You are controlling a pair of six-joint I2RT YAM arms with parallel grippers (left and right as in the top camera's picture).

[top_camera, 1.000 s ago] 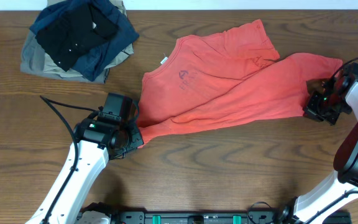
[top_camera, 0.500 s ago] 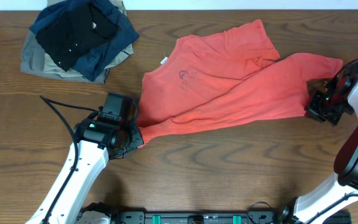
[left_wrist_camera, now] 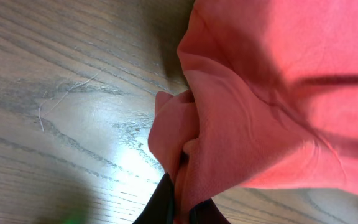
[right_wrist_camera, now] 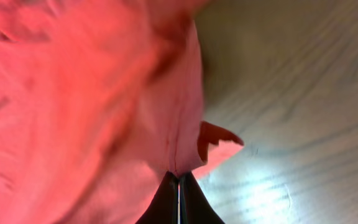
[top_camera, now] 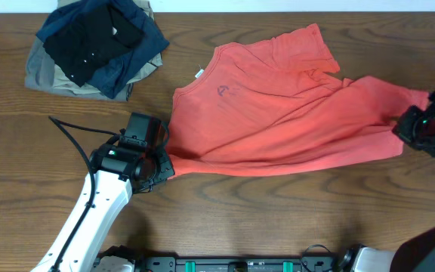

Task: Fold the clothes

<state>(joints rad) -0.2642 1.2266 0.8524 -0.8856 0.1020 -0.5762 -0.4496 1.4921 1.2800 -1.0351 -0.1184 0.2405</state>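
The clothes are a coral-red T-shirt spread across the middle of the table, with a small dark chest logo and a white neck label. My left gripper is shut on a bunched fold of its lower left edge, the black fingertips pinching the cloth. At the right edge of the overhead view my right gripper is shut on the shirt's right end. A small flap of cloth sticks out beside its tips. The shirt is stretched between the two grippers.
A pile of black, navy and khaki folded garments lies at the back left. Bare wooden tabletop runs along the front. My left arm reaches in from the front left.
My right gripper has moved up with the shirt's end, lifting it off the table. The left gripper has stayed where it was.
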